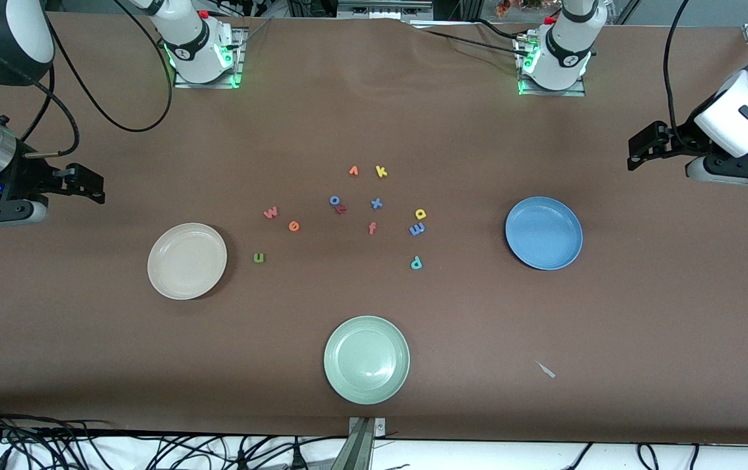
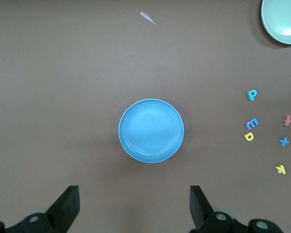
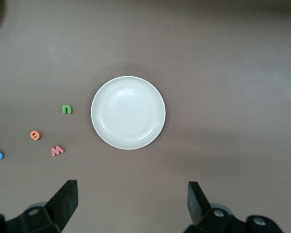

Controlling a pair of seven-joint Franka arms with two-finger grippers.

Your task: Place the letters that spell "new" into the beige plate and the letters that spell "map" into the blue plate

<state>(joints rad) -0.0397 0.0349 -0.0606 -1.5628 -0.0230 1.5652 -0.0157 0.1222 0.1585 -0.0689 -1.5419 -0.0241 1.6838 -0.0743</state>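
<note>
The beige plate [image 1: 187,261] [image 3: 128,112] lies toward the right arm's end. Beside it are the green n [image 1: 259,258] [image 3: 67,109], orange e [image 1: 294,226] [image 3: 35,135] and pinkish w [image 1: 271,212] [image 3: 57,150]. The blue plate [image 1: 544,233] [image 2: 151,130] lies toward the left arm's end, near the blue m [image 1: 417,228] [image 2: 252,124], yellow a [image 1: 420,213] [image 2: 249,136] and teal p [image 1: 416,262] [image 2: 252,95]. My right gripper [image 1: 90,185] [image 3: 131,201] and left gripper [image 1: 640,150] [image 2: 134,204] hang open and hold nothing, each over bare cloth at its own end.
A pale green plate [image 1: 366,359] lies nearest the front camera. Spare letters sit mid-table: orange v [image 1: 353,171], yellow k [image 1: 381,172], blue o [image 1: 335,200], small red letter [image 1: 341,209], blue x [image 1: 376,203], orange f [image 1: 372,228]. A paper scrap [image 1: 547,370] lies on the brown cloth.
</note>
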